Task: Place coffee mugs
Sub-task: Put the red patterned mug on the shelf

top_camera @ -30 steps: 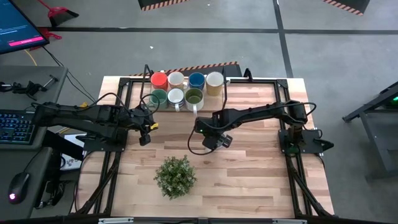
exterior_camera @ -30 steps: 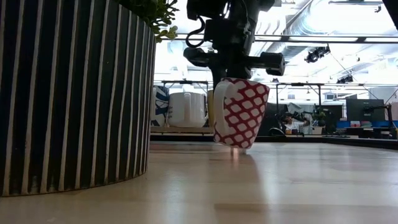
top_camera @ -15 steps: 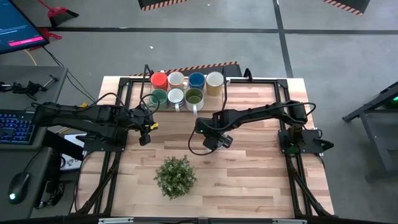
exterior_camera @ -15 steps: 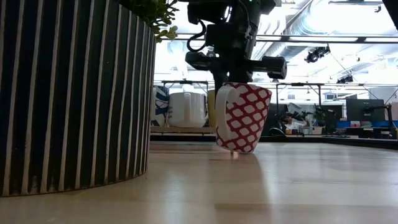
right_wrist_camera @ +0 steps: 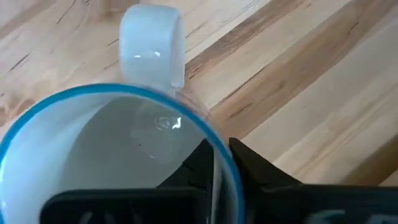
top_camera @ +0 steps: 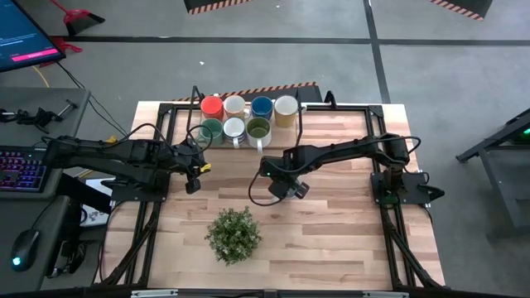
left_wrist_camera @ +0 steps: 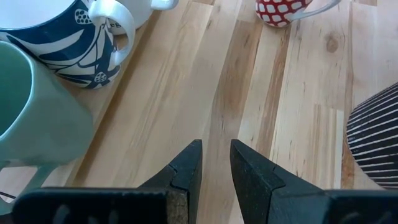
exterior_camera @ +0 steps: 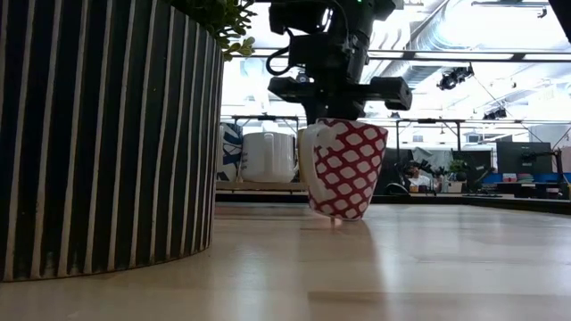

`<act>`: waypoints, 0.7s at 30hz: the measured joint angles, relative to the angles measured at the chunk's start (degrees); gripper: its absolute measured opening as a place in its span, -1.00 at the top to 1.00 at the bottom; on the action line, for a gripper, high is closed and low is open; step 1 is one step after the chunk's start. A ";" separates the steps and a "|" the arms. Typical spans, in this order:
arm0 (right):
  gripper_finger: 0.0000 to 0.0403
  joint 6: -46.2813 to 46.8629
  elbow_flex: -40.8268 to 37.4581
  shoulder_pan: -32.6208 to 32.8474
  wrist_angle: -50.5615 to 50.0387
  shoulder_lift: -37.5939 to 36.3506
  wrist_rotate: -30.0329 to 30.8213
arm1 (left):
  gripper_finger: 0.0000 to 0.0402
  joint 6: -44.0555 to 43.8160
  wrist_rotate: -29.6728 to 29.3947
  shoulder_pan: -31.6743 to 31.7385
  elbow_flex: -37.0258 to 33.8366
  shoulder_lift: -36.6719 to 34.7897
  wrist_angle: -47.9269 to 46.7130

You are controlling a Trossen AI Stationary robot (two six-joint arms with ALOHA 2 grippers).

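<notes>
A red-and-white patterned mug (exterior_camera: 346, 169) with a blue rim and a white handle (right_wrist_camera: 152, 43) hangs under my right gripper (top_camera: 281, 180) at mid-table, slightly tilted, its base close to the wood. Seven more mugs stand in two rows at the far edge: orange (top_camera: 212, 106), white (top_camera: 235, 106), blue (top_camera: 262, 106), cream (top_camera: 286, 108), teal (top_camera: 211, 128), white (top_camera: 234, 128) and olive (top_camera: 258, 130). My left gripper (left_wrist_camera: 216, 152) hovers narrowly open above bare wood left of centre (top_camera: 193, 172), near the teal mug (left_wrist_camera: 31, 118). My right gripper holds the patterned mug by its rim (right_wrist_camera: 219, 155), roughly a quarter turn round from the handle. One finger (right_wrist_camera: 202, 163) is inside the cup and one (right_wrist_camera: 252, 169) outside, coming from above and pointing down. The mug hangs slightly tilted; whether its base touches the table, I cannot tell.
A bushy plant (top_camera: 233, 234) in a dark striped pot (exterior_camera: 107, 134) stands near the table's near edge, just near-left of the held mug. A black frame (top_camera: 166, 124) runs along the table's sides. Bare wood lies right of the held mug (top_camera: 339, 199).
My right gripper has tipped the patterned mug nearer to upright and turned it about, so that its handle shows narrower in the low view. The gripper has stayed almost where it was over mid-table.
</notes>
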 joint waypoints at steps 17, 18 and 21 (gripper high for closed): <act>0.65 0.34 0.00 -0.04 0.15 -0.07 7.28 | 0.63 0.00 0.00 0.00 0.00 0.00 0.00; 0.65 0.33 0.00 -0.04 0.16 -0.07 7.50 | 0.63 0.00 0.00 0.00 0.00 0.00 0.00; 0.65 0.32 0.00 -0.01 0.17 -0.07 8.49 | 0.63 0.00 0.00 0.00 0.00 0.00 0.00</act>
